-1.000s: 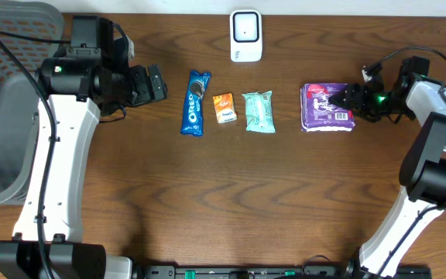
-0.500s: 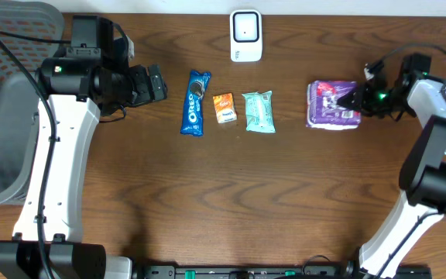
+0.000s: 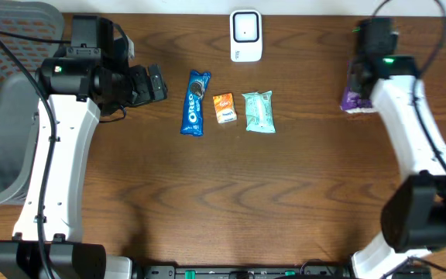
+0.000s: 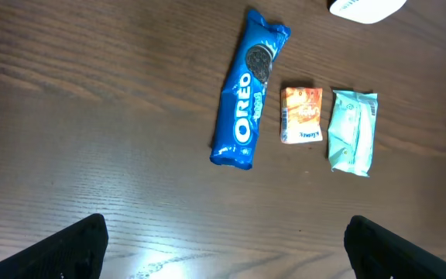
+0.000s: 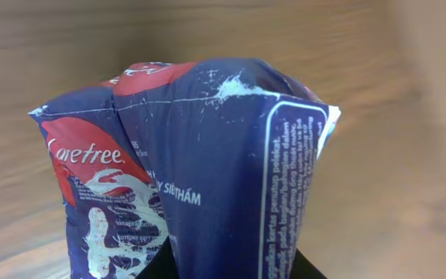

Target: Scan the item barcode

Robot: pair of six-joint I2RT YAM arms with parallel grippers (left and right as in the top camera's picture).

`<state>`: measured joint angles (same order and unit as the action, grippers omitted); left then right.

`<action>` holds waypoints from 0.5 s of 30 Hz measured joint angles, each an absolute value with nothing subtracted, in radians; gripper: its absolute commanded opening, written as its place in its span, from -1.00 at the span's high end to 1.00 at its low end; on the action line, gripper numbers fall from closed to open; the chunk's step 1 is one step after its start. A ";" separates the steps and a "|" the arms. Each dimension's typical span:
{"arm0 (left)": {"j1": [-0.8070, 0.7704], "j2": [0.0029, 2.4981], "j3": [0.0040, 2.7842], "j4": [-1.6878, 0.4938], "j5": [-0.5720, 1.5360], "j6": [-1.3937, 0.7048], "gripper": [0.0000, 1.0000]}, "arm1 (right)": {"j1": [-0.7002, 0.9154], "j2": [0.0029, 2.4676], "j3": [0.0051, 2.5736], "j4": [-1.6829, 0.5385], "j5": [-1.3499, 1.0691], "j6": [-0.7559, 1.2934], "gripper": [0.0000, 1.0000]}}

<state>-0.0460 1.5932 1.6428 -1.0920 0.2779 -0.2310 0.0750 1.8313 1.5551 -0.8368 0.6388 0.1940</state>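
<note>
Purple pack (image 3: 352, 98) is in the upper right of the frame, clamped in the right jaws and lifted off the desk (image 3: 285, 194). It's on edge, long axis top-to-bottom in overhead. A second ago it lay flat, lower and further left. Left jaws are wide, empty, unchanged.

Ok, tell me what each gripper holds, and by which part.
Right gripper pinches the purple Carefree pack by the edge nearest its wrist camera. Left gripper is open, holding nothing.
</note>
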 measured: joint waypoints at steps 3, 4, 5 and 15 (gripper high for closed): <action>-0.046 1.593 1.643 -1.092 0.278 -0.231 -0.96 | 0.129 1.908 1.555 -0.838 0.805 0.219 0.61; -0.046 1.593 1.643 -1.092 0.278 -0.231 -0.96 | 0.136 1.924 1.555 -0.839 0.830 0.223 0.59; -0.046 1.593 1.643 -1.092 0.278 -0.231 -0.96 | 0.153 1.953 1.555 -0.845 0.860 0.228 0.56; -0.046 1.593 1.643 -1.092 0.278 -0.231 -0.96 | 0.357 2.069 1.554 -0.833 0.809 0.251 -0.17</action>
<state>-0.0460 1.5932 1.6428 -1.0920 0.2779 -0.2306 0.3569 2.0689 1.5539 -0.8333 0.8085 0.2512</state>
